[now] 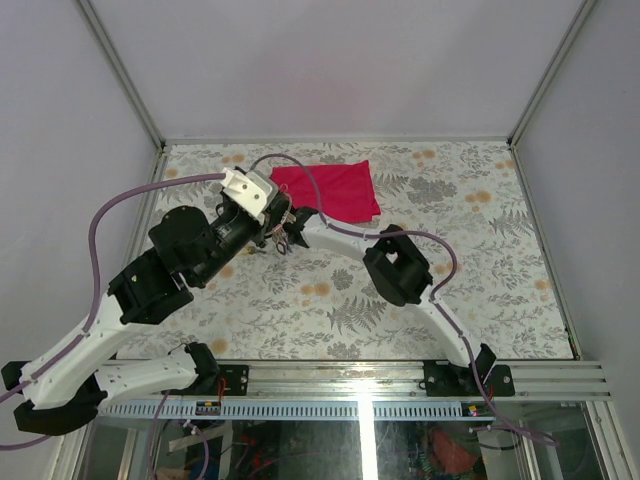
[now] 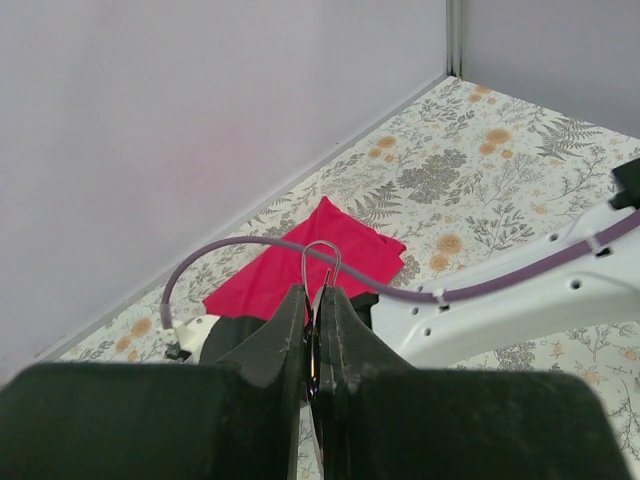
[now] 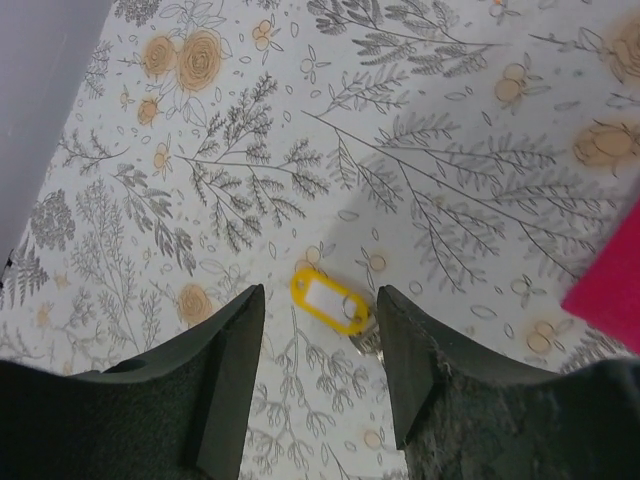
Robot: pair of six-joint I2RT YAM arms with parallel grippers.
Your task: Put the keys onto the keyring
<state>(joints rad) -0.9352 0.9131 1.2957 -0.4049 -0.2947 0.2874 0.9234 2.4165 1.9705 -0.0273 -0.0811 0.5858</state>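
In the left wrist view my left gripper (image 2: pixel 315 292) is shut on the keyring (image 2: pixel 322 258), a thin silver wire loop that sticks up above the fingertips. In the right wrist view my right gripper (image 3: pixel 320 295) is open just above the table. A yellow plastic tag (image 3: pixel 328 299) lies between its fingers, with a small silver key (image 3: pixel 368 341) attached, close to the right finger. Other keys hang from the keyring. In the top view the two grippers meet beside the red cloth, the left (image 1: pixel 278 232) and the right (image 1: pixel 303 219).
A red cloth (image 1: pixel 328 190) lies flat at the back of the floral table (image 1: pixel 480 260) and also shows in the left wrist view (image 2: pixel 290 270). The right arm's white link (image 2: pixel 520 300) and a purple cable (image 2: pixel 240 245) cross in front of the left gripper. Walls enclose the table.
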